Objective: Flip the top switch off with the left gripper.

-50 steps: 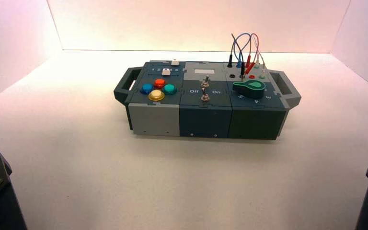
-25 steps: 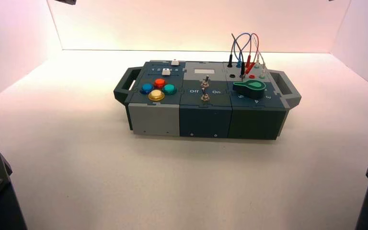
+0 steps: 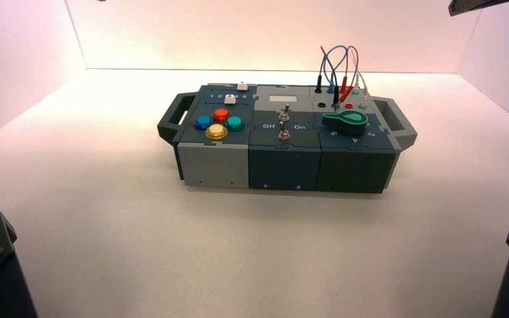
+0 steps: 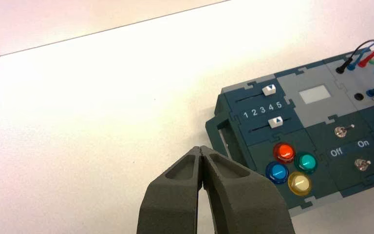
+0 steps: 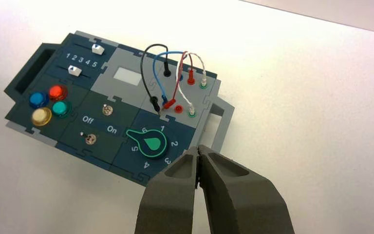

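Observation:
The top switch (image 3: 283,114) is a small silver toggle in the box's middle panel, above the "Off On" lettering. In the left wrist view its lever (image 4: 341,130) leans toward the "On" side. It also shows in the right wrist view (image 5: 107,110). A like switch (image 4: 361,164) sits below the lettering. My left gripper (image 4: 201,148) is shut and empty, held over the white table beyond the box's left handle (image 4: 224,139), well apart from the switch. My right gripper (image 5: 198,147) is shut and empty, off the box's right end near the green knob (image 5: 152,143).
The box (image 3: 215,165) stands mid-table with four coloured buttons (image 3: 217,131), two white sliders (image 4: 275,122), the knob (image 3: 348,121) and looped wires (image 3: 338,66). A dark arm part (image 3: 474,5) shows at the top right edge. White walls enclose the table.
In the high view the dark part at the top left edge has nearly left the picture, and the one at the top right has come further in. The box has not changed.

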`<state>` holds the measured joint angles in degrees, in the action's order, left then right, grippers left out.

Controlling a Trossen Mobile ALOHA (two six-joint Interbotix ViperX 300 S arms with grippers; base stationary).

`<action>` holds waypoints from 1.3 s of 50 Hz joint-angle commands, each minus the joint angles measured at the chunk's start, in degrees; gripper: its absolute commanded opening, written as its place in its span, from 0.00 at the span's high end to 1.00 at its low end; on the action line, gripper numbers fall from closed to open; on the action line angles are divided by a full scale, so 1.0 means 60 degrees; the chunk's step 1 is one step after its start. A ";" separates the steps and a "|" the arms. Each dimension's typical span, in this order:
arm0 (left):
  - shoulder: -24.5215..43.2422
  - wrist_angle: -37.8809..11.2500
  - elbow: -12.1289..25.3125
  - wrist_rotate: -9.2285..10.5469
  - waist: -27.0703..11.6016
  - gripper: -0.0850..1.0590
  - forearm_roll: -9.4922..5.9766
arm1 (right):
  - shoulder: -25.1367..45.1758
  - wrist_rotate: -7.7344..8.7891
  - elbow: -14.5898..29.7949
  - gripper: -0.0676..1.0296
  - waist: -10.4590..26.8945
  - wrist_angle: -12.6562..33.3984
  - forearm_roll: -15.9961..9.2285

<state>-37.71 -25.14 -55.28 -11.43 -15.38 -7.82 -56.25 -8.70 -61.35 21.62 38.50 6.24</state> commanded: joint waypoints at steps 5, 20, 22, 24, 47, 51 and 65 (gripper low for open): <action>-0.0029 -0.0161 0.0425 0.0015 -0.0103 0.96 -0.0029 | 0.0059 -0.0015 0.0615 0.96 -0.0029 0.0308 -0.0015; 0.0015 -0.0498 0.0659 0.0015 -0.0410 0.95 -0.0029 | 0.0044 -0.0015 0.0967 0.96 -0.0029 0.0981 -0.0015; 0.0015 -0.0557 0.0718 0.0029 -0.0425 0.95 -0.0029 | 0.0059 -0.0029 0.0996 0.96 -0.0029 0.1069 -0.0015; 0.0015 -0.0615 0.0762 0.0015 -0.0425 0.95 -0.0029 | 0.0044 -0.0029 0.1055 0.96 -0.0029 0.1187 -0.0015; 0.1216 -0.1055 0.1714 0.0059 -0.1040 0.95 -0.0059 | 0.1436 -0.0132 0.1611 0.96 -0.0293 0.2007 0.0015; 0.1494 -0.1040 0.1860 0.0088 -0.1260 0.95 -0.0059 | 0.2153 -0.0059 0.1597 0.96 -0.0557 0.1772 0.0015; 0.2856 -0.1128 0.2695 0.0117 -0.2285 0.96 -0.0205 | 0.5317 -0.0044 0.2065 0.96 -0.0820 0.0161 -0.0044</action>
<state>-21.53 -31.99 -41.92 -10.81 -27.60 -8.79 -28.13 -8.79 -51.59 17.14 41.13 6.15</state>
